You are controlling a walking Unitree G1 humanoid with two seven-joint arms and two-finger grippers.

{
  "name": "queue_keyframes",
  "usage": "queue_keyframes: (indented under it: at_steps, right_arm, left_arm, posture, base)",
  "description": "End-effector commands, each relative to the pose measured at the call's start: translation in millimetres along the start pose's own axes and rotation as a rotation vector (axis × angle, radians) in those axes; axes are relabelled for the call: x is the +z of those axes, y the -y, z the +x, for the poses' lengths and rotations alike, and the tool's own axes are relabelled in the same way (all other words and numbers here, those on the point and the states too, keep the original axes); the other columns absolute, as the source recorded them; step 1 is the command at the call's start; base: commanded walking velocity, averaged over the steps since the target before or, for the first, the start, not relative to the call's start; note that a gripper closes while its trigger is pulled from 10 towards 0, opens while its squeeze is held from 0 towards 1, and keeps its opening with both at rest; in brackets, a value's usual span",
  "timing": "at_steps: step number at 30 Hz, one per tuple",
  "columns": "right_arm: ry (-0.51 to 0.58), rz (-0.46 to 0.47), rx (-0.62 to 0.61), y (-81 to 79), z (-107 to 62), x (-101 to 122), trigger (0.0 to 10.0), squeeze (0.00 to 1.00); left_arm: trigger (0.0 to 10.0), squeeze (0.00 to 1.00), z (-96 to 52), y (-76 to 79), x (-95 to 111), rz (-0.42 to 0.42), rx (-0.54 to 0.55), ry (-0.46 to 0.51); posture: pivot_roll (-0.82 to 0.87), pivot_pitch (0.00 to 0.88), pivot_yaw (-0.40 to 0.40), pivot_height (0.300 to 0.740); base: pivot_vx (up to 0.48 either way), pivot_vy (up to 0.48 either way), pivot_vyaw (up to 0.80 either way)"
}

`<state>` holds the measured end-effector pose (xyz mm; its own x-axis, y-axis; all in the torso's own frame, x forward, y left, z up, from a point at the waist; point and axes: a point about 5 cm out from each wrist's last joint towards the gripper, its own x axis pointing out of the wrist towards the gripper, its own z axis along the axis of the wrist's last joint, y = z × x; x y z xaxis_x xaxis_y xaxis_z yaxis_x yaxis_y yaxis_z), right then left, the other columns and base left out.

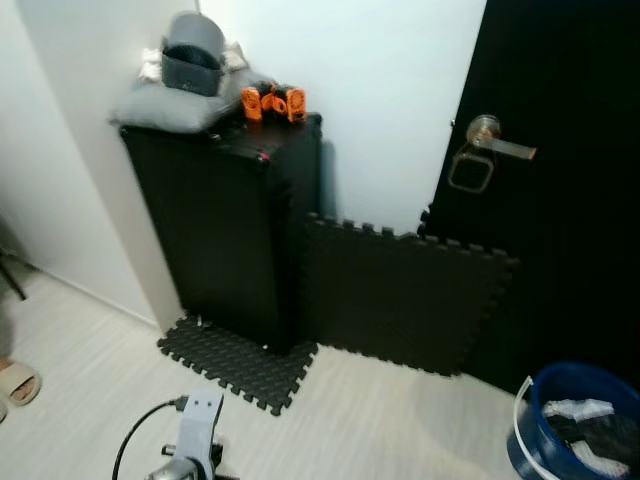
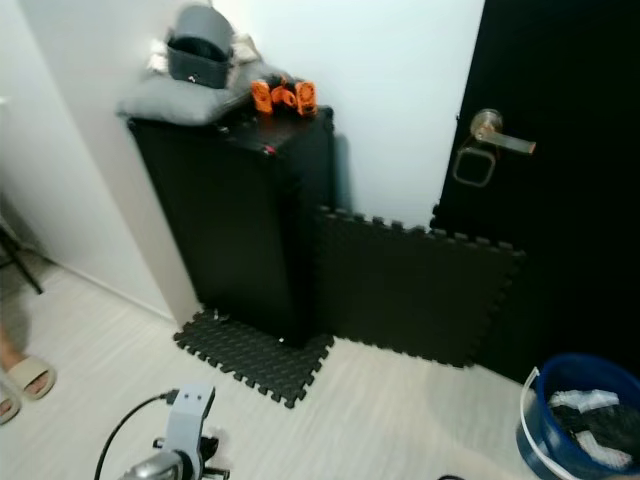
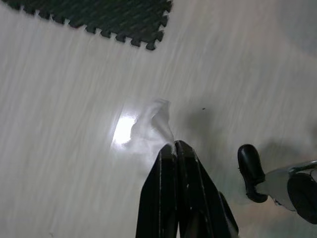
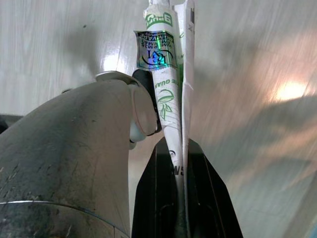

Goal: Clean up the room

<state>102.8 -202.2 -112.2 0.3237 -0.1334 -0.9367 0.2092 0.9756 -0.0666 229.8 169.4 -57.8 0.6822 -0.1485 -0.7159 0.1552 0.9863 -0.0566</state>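
Room: pale wood-look floor (image 1: 400,420), white walls, and a black door (image 1: 570,200) with a metal lever handle (image 1: 495,145) on the robot's right.
Cabinet: tall black cabinet (image 1: 225,220) stood in the corner, its base on a black interlocking foam mat (image 1: 240,362); a second black foam mat panel (image 1: 400,295) leaned upright between cabinet and door.
Cabinet top: grey cushion (image 1: 170,105) carried a grey cap-like item (image 1: 192,55), hard to identify; beside it sat small orange objects (image 1: 272,102), too blurred to name.
Bin: round blue plastic bucket (image 1: 575,425) with a white handle stood on the floor below the door, cut off by the frame edge; it held dark and white items that could not be made out.
Left gripper: left gripper (image 3: 174,146) had its two black fingers pressed together, pinching a thin, crumpled piece of clear plastic film (image 3: 151,124) above the floor; glare on the boards blurred the film's outline.
Right gripper: right gripper (image 4: 179,148) was clamped on a flattened white paper packet with green printing (image 4: 168,79), which stuck out past the fingertips; its far end was cut off and the print only partly readable.
Left arm: silver left arm (image 1: 195,440) with a black cable showed low in the head view, its lower part cut off.
Person: foot in a beige slipper (image 1: 15,383) stood at the robot's far left, mostly out of frame.
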Motion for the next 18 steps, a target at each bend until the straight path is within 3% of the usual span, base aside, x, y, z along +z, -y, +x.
queue_keyframes:
  at_steps: [1, 9, 10, 14, 15, 16, 17, 18]
  right_arm:
    - [-0.075, -0.003, 0.019, -8.5, -1.7, -20, 10.0, 0.0]
    - [-0.066, 0.031, 0.006, -8.1, -1.6, -20, 10.0, 0.0]
    - [-0.019, 0.082, 0.013, -8.5, -0.4, -8, 10.0, 0.0]
    - [0.029, 0.128, 0.03, -10.0, 0.4, 4, 10.0, 0.0]
    - [0.082, 0.154, 0.056, -12.6, 0.9, 17, 10.0, 0.0]
    - [0.082, 0.154, 0.056, -12.6, 0.9, 17, 10.0, 0.0]
    - [0.245, 0.21, 0.15, -9.9, -1.1, 66, 10.0, 0.0]
    - [0.245, 0.21, 0.15, -9.9, -1.1, 66, 10.0, 0.0]
  left_arm:
    - [10.0, 0.0, 0.7, 4.6, -1, 0.011, -0.02, -0.001]
    - [10.0, 0.0, 1.1, 5.1, 2, 0.022, -0.024, 0.008]
    - [10.0, 0.0, 0.3, 1.1, 0, 0.047, 0.007, 0.001]
    - [10.0, 0.0, -0.5, -3.1, 0, 0.068, 0.037, -0.002]
    - [10.0, 0.0, -1.5, -8.2, 0, 0.076, 0.073, -0.003]
    - [10.0, 0.0, -1.5, -8.2, 0, 0.076, 0.073, -0.003]
    - [10.0, 0.0, -4.0, -20.5, 1, 0.077, 0.155, 0.006]
    - [10.0, 0.0, -4.0, -20.5, 1, 0.077, 0.155, 0.006]
  posture:
    - [-0.09, 0.0, 0.081, 0.729]
    - [-0.08, 0.0, 0.079, 0.729]
    - [-0.07, 0.0, 0.076, 0.729]
    - [-0.07, 0.0, 0.075, 0.729]
    - [-0.07, 0.0, 0.075, 0.729]
    - [-0.07, 0.0, 0.075, 0.729]
    - [-0.07, 0.0, 0.072, 0.729]
    - [-0.07, 0.0, 0.072, 0.729]
  base:
    - [0.0, 0.0, -0.74]
    - [0.0, 0.0, -0.74]
    - [0.0, 0.0, -0.74]
    - [0.0, 0.0, -0.74]
    - [0.0, 0.0, -0.74]
    - [0.0, 0.0, -0.74]
    - [0.0, 0.0, -0.74]
    - [0.0, 0.0, -0.74]
